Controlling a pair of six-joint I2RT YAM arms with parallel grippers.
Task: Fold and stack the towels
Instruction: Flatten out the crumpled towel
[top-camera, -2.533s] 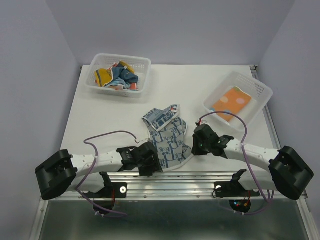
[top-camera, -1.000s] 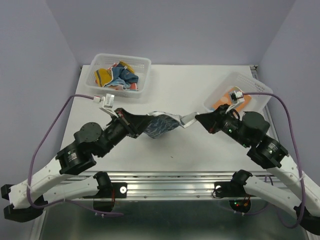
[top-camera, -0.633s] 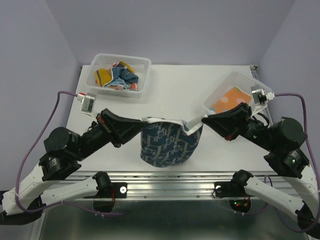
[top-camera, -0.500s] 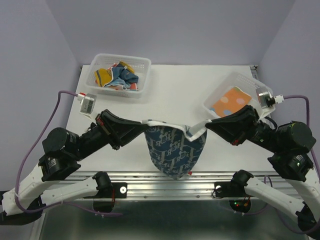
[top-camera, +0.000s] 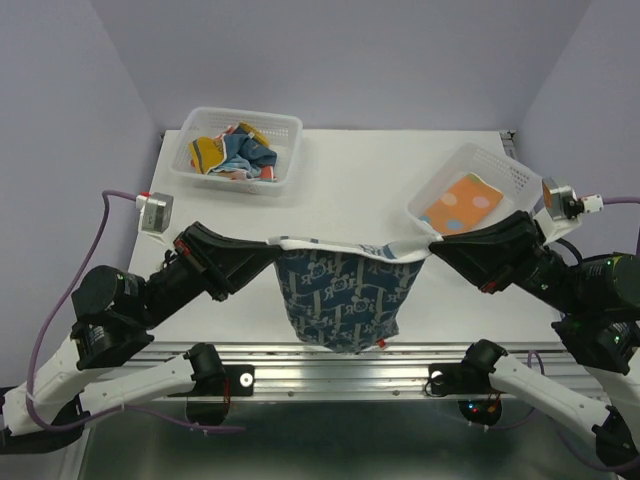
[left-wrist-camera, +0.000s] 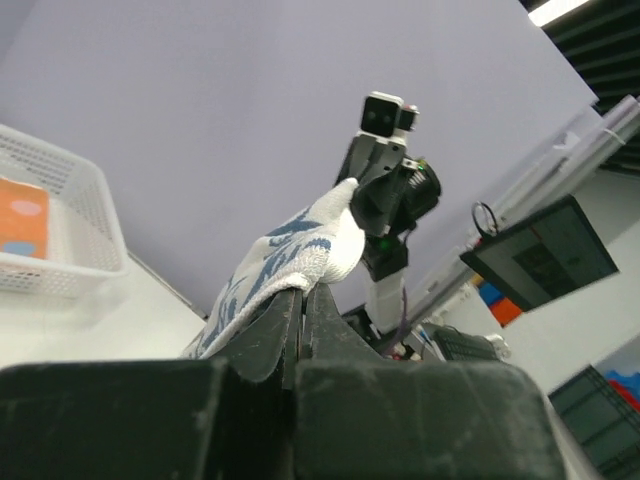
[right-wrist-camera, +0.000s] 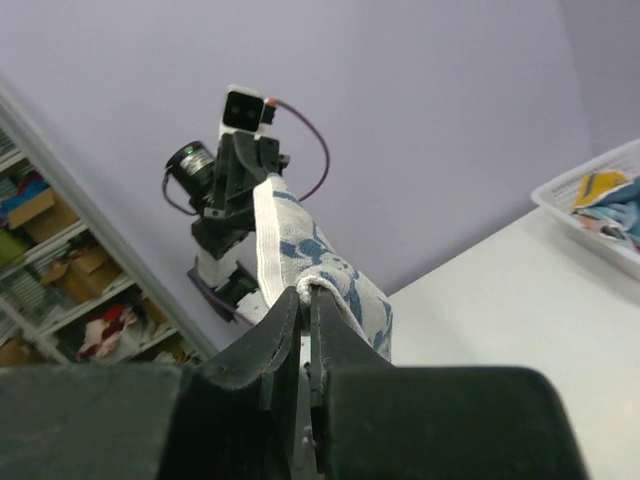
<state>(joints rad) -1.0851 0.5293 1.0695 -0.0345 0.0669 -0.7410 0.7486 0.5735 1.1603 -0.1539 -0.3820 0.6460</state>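
Note:
A white towel with blue print (top-camera: 340, 295) hangs stretched in the air above the table's near half. My left gripper (top-camera: 272, 252) is shut on its left top corner, and my right gripper (top-camera: 432, 246) is shut on its right top corner. In the left wrist view the white and blue towel (left-wrist-camera: 285, 250) runs from my jaws to the other gripper. The right wrist view shows the same towel (right-wrist-camera: 310, 262) pinched between my shut jaws. An orange dotted towel (top-camera: 461, 203) lies folded in the right basket (top-camera: 520, 180). Several crumpled towels (top-camera: 232, 153) fill the left basket (top-camera: 285, 130).
The white table (top-camera: 360, 175) has the two white lattice baskets at its back left and right. A metal rail (top-camera: 330, 362) runs along the near edge, with both arm bases below it.
Both grippers lifted the white and blue towel off the table and drew apart, so it went from a crumpled heap to a sheet hanging taut between them.

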